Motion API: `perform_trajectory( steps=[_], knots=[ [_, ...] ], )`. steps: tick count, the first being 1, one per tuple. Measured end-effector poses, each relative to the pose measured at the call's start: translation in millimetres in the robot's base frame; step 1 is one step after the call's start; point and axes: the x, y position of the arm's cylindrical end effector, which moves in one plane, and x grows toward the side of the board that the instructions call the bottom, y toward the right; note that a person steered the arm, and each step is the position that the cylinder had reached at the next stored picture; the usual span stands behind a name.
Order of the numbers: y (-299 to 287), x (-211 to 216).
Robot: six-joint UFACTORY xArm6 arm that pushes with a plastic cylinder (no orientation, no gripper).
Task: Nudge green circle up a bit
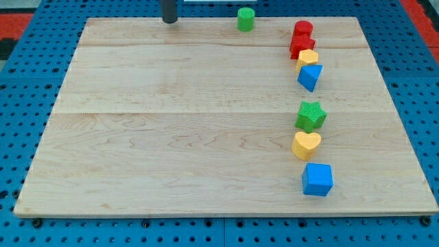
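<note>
The green circle (245, 19), a short green cylinder, stands near the top edge of the wooden board (171, 137), right of centre. My tip (169, 20) rests near the board's top edge, well to the left of the green circle and at about the same height in the view. They are apart.
Down the right side run a red cylinder (302, 29), a red block (301, 46), a yellow block (308, 57), a blue block (309, 76), a green star (311, 116), a yellow heart (306, 145) and a blue cube (317, 180). Blue pegboard surrounds the board.
</note>
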Motion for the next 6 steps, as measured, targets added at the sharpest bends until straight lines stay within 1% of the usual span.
perform_trajectory(
  steps=[1, 2, 3, 4, 5, 6],
  knots=[
    [92, 3],
    [110, 5],
    [118, 51],
    [138, 90],
    [157, 25],
    [179, 3]
  ],
)
